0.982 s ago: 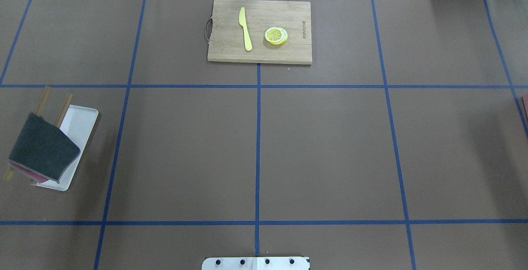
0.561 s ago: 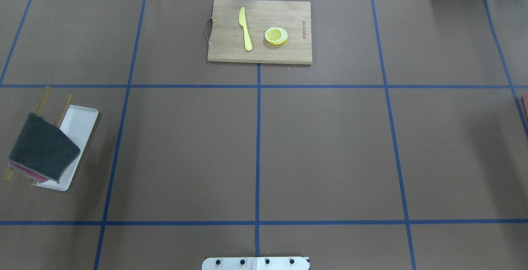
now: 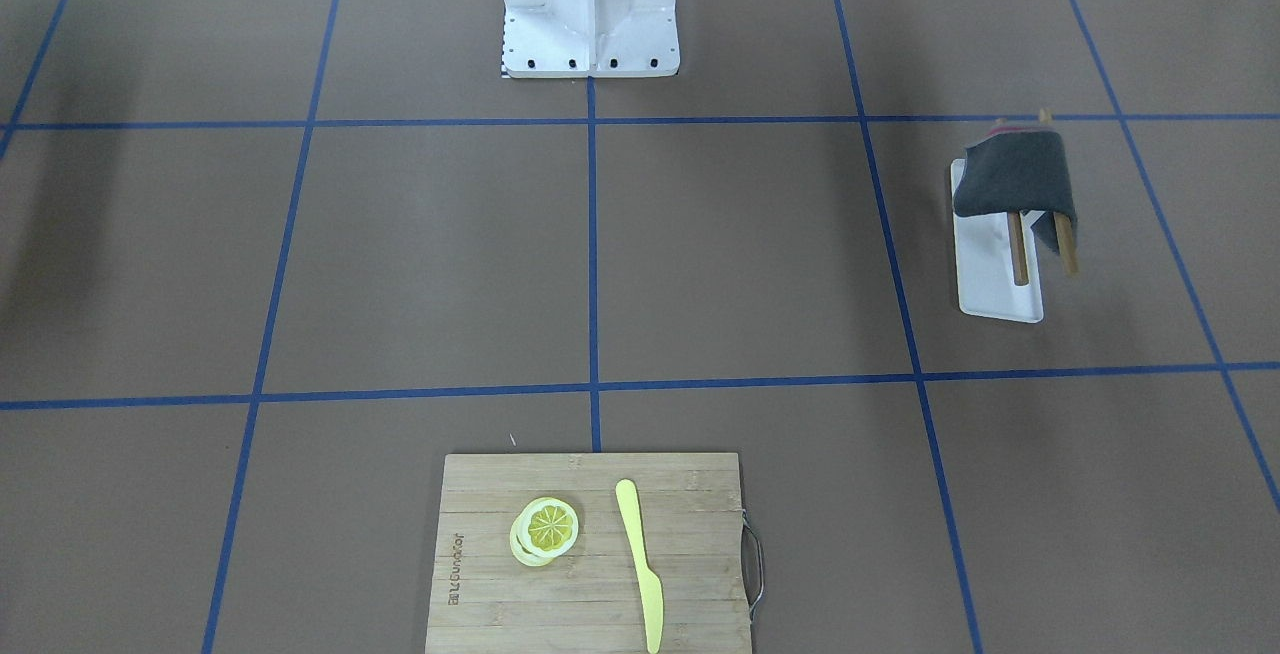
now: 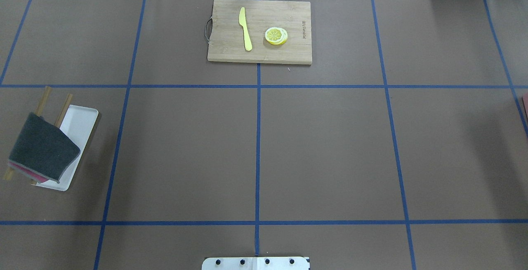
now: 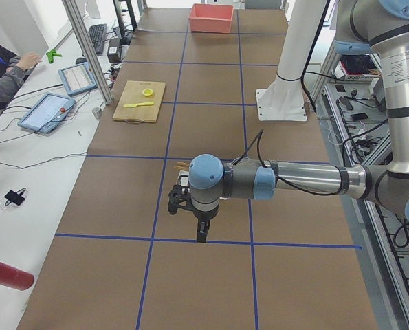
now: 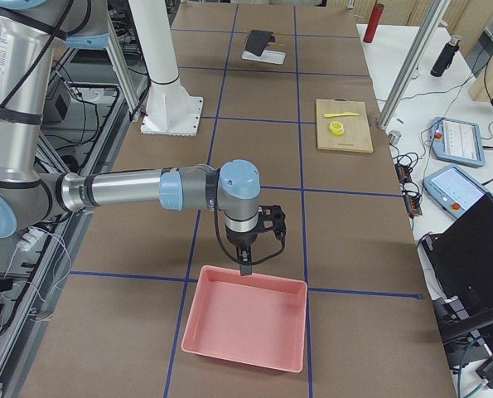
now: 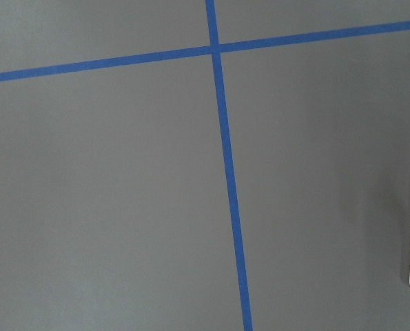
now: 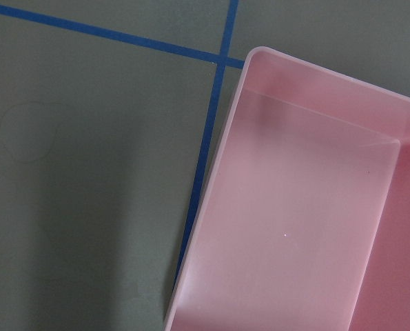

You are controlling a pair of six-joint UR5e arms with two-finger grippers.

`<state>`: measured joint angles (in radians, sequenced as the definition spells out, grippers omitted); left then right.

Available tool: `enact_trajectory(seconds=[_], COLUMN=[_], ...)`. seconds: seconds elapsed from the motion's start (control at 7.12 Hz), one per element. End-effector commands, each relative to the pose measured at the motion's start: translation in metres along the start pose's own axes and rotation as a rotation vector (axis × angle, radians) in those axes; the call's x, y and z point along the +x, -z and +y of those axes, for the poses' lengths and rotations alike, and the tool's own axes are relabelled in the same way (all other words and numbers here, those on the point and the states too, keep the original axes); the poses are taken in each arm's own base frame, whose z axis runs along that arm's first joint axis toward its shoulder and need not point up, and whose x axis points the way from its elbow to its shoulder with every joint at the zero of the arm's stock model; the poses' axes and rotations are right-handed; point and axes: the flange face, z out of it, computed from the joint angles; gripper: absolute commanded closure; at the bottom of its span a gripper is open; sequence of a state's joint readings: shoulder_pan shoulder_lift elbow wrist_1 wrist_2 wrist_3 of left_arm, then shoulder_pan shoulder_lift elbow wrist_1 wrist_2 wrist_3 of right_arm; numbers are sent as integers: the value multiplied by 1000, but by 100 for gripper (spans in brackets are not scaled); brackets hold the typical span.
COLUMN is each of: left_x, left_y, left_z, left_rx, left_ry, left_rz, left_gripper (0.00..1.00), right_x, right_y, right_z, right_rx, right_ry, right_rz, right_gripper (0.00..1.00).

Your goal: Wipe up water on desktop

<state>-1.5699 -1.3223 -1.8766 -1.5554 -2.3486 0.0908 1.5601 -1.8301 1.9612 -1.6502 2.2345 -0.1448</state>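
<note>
No change in overhead over the last second: everything sits exactly where it did, and no arm shows in that view. So wiping hasn't begun, and I'd call this the very start.

Overhead, left to right:
- Grey cloth [image 4: 43, 148] is draped over two sticks [image 4: 43, 98] above a white tray [image 4: 84, 119] at the left edge of the worktop [image 4: 330, 150]. Something red sits under the cloth, but I can't make out what.
- Board [image 4: 288, 14] sits far centre, with knife [image 4: 245, 28] and lemon slices [image 4: 276, 35] on it.
- Bin [image 6: 244, 327] is cut to a sliver at the right edge and shows whole only in the side views.

Left hand [image 5: 200, 234] hangs over the worktop near the tray, pointing down. Right hand [image 6: 244, 267] hangs over the bin's rim. Both show only in the side views and the wrist cams show no fingers, so I can't tell wide or narrow, but both are holding nothing.

Can't find the water. The worktop reads matte everywhere. The only mark is a faint curved outline [image 8: 29, 131] in the right wrist view, and I can't tell whether it's wet or an old stain.
</note>
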Motion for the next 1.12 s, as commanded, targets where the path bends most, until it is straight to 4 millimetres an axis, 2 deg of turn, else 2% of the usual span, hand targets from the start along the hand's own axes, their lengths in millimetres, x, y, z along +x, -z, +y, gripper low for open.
enact_trajectory(seconds=[0.0, 0.14, 0.42, 0.56, 0.7, 0.84, 0.98], left_x=[2, 4, 17, 20, 20, 11, 8], left_y=[4, 7, 30, 39, 41, 34, 44], left_z=[-6, -9, -40, -52, -53, -53, -51], left_rx=[11, 21, 83, 110, 148, 161, 211], left_ry=[-6, -13, -56, -76, -110, -119, -142], left_rz=[0, 1, -1, -8, -12, -11, -9], left_gripper=[1, 1, 1, 1, 1, 1, 1], right_x=[-4, -13, -34, -32, -30, -27, -29], right_y=[6, 19, 44, 41, 38, 35, 37], right_z=[-5, -7, -5, -5, -5, -4, -6], right_rx=[17, 42, 91, 83, 79, 72, 79], right_ry=[7, 18, 51, 44, 44, 52, 53], right_rz=[-3, 2, -2, -9, -6, -5, -6], right_gripper=[0, 0, 0, 0, 0, 0, 0])
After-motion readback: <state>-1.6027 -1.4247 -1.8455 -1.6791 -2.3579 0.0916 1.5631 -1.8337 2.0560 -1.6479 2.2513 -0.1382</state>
